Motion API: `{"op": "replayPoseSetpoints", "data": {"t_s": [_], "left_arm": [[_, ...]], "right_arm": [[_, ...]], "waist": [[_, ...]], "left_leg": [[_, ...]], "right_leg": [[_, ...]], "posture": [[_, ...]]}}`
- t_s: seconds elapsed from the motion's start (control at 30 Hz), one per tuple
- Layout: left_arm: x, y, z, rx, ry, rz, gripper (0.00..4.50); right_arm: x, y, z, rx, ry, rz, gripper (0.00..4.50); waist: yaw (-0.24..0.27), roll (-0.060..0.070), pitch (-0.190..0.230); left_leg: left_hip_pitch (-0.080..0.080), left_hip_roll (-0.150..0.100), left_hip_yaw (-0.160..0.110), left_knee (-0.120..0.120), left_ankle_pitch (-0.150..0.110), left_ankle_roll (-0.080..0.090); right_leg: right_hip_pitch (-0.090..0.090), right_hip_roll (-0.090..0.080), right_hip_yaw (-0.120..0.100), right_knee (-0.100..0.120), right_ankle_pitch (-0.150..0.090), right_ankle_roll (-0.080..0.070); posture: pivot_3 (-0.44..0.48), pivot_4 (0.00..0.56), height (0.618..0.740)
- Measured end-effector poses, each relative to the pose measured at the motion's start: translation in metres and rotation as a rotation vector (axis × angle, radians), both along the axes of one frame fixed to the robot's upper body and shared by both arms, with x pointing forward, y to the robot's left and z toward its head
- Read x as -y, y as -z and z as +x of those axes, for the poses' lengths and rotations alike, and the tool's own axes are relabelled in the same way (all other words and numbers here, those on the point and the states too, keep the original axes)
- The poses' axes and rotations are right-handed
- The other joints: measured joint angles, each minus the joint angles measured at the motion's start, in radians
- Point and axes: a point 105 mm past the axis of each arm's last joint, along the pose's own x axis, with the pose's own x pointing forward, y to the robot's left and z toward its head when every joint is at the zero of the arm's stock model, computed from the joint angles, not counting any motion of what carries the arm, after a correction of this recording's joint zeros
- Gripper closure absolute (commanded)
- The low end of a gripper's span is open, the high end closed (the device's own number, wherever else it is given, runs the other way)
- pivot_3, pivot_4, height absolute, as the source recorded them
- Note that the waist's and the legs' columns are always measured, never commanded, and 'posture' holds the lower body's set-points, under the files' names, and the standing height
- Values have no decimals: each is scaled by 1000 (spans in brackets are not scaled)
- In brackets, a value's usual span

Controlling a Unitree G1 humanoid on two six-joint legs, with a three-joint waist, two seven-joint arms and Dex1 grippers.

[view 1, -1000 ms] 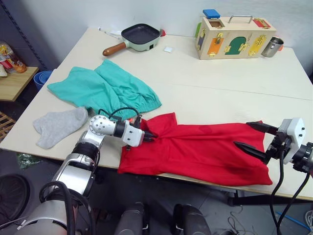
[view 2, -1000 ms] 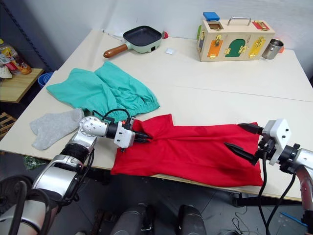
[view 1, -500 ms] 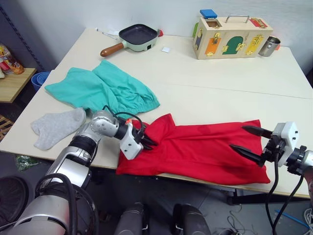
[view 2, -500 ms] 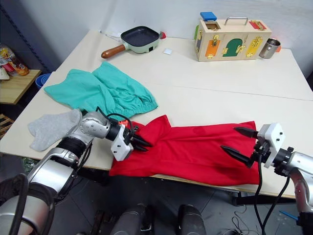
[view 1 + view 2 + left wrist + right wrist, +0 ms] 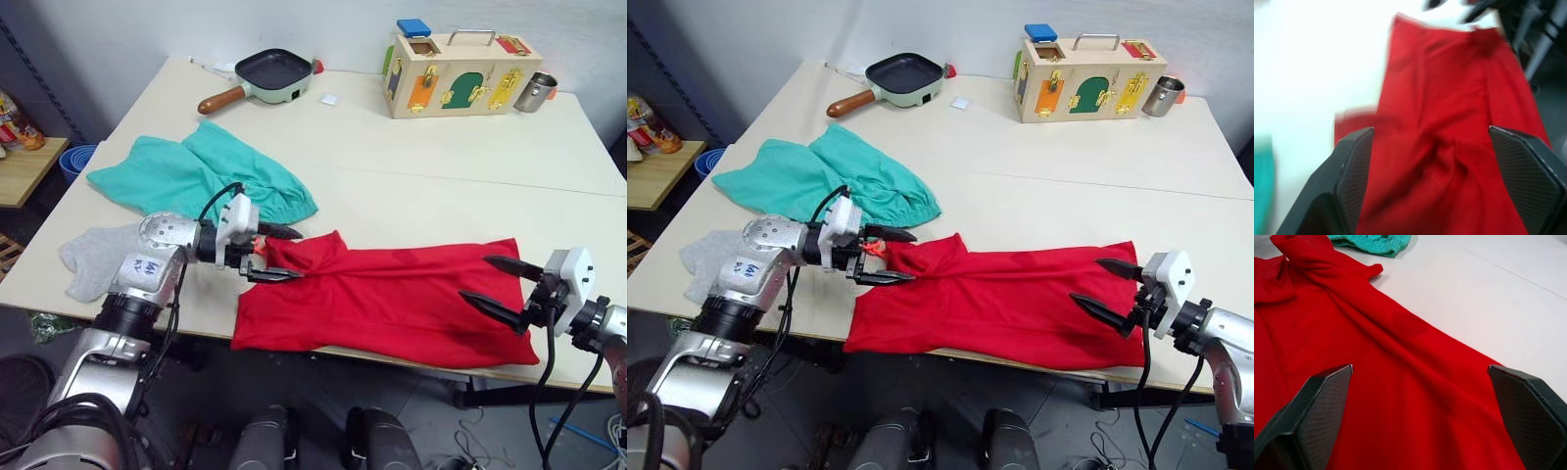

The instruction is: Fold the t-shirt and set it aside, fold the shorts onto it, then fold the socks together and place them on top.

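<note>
The red t-shirt (image 5: 392, 304) lies folded into a long band along the table's front edge, with a bunched corner at its left end. My left gripper (image 5: 294, 255) is open there, one finger above and one below that corner, holding nothing. In the left wrist view the shirt (image 5: 1449, 147) spreads between the wide-apart fingers (image 5: 1352, 166). At the shirt's right end my right gripper (image 5: 475, 278) hovers open just over the cloth (image 5: 1376, 382). The teal shorts (image 5: 196, 176) lie crumpled behind the left gripper. One grey sock (image 5: 93, 259) lies at the table's front left, partly behind my left arm.
On the far side of the table (image 5: 441, 166) are a green frying pan (image 5: 269, 70), a wooden latch box (image 5: 460, 64) with a blue block (image 5: 413, 27) on top, and a metal cup (image 5: 534, 91). A low wooden side table (image 5: 24, 162) stands to the left.
My left gripper has opened and let go of the shirt's left corner, and its wrist has turned and drawn back a little. The right gripper stays open at the shirt's right end.
</note>
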Motion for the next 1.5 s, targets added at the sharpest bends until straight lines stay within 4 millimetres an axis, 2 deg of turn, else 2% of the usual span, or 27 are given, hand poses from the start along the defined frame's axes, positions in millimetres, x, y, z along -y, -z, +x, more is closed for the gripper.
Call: {"op": "replayPoseSetpoints", "data": {"t_s": [0.1,0.2,0.3,0.53,0.7,0.83,1.0,1.2,1.4,1.5], "left_arm": [[-3,-5,11,-212,-180,-93,39],[4,-16,16,-293,-238,-134,39],[9,-18,22,-327,-295,-117,39],[19,2,25,-363,-299,4,39],[34,16,28,-392,-292,37,39],[37,21,30,-394,-300,58,918],[39,25,28,-386,-283,83,2502],[37,19,33,-276,-263,94,4442],[45,2,32,-85,-140,65,4477],[50,-6,20,60,6,61,4477]], "right_arm": [[0,0,0,1,-1,1,0],[1,1,0,-2,-1,4,0],[-1,-1,2,6,-9,8,0],[-3,-1,7,10,-29,8,0],[-7,-2,8,37,-44,11,0],[-8,-3,8,47,-49,16,0],[-8,-3,8,48,-49,15,0],[-8,-3,8,48,-46,15,0],[-7,-2,8,47,-43,15,0],[-6,-2,8,46,-36,14,0]], "waist": [[6,0,0],[11,0,0],[14,0,0],[15,0,0],[22,0,0],[23,0,0],[23,0,0],[23,0,0],[23,0,0],[22,0,0]], "left_leg": [[0,0,-1,1,0,0],[0,0,-1,1,0,0],[0,0,-1,1,0,0],[0,0,0,1,0,-1],[0,0,0,1,0,-1],[0,0,0,1,0,-1],[0,0,0,1,0,-1],[0,0,0,1,0,-1],[0,0,1,1,0,-1],[0,0,1,1,0,-1]], "right_leg": [[1,0,0,0,0,0],[1,0,0,0,0,0],[1,1,0,0,0,0],[0,7,2,-1,0,0],[0,7,3,-1,0,0],[0,7,3,-1,0,0],[0,7,3,-1,0,0],[0,2,2,-1,0,0],[0,2,2,-1,0,0],[0,1,2,-1,0,0]], "posture": [[0,150,740],[0,150,740],[0,150,740],[0,150,740],[0,150,740],[0,150,740],[0,150,740],[0,150,740],[0,150,740],[0,150,740]]}}
